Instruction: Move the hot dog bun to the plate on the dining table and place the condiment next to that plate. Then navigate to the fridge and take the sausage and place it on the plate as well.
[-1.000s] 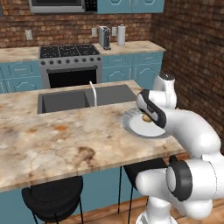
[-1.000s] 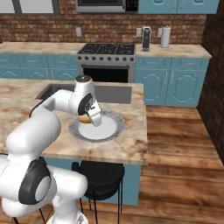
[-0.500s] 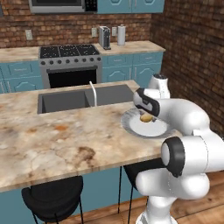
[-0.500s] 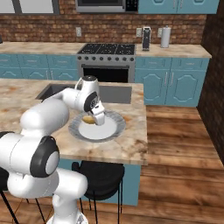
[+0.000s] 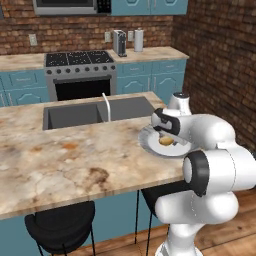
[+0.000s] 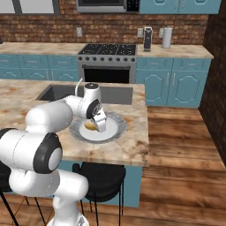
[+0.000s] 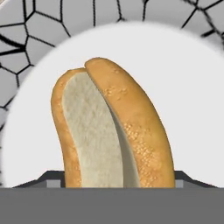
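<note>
The bun (image 7: pixel 111 131) sits low over the white centre of the plate (image 6: pixel 115 132) near the right end of the table (image 5: pixel 60 160), with the gripper (image 6: pixel 99 122) right down on it; in the hand view the finger tips flank the bun's near end, and I judge them closed on it, though contact with the plate cannot be told. This looks like the close of the first step, setting the bun down. Next the fingers should part and lift straight off so the bun isn't dragged, then the arm goes for the condiment.
</note>
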{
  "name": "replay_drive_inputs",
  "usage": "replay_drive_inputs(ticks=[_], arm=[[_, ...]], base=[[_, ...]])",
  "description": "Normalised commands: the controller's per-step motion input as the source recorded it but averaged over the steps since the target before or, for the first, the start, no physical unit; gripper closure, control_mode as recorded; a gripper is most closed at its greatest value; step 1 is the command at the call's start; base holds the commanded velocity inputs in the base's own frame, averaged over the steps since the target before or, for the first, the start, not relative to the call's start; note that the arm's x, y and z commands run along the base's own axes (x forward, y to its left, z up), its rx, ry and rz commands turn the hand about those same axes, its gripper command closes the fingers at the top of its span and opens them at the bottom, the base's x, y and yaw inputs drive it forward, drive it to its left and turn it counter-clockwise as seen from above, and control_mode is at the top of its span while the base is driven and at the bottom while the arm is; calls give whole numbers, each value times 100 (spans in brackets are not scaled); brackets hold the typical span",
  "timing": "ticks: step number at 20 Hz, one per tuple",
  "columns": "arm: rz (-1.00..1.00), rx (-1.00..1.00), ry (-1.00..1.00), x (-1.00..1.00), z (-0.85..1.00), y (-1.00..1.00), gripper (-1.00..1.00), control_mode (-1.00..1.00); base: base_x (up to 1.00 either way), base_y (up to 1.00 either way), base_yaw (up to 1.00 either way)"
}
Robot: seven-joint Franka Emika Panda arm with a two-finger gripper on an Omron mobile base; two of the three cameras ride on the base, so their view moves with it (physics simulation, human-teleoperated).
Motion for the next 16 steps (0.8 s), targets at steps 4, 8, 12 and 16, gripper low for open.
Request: replay_drive_inputs(ticks=[4, 8, 12, 16], arm=[[-6, 0, 0, -2, -2, -17, -100, -100], [-1, 0, 0, 0, 1, -11, -100, -100], [0, 0, 0, -3, 22, -1, -100, -100], [0, -2, 0, -2, 40, 0, -100, -100]], base=[[0, 0, 0], [0, 0, 0], [0, 0, 0], [0, 0, 0]])
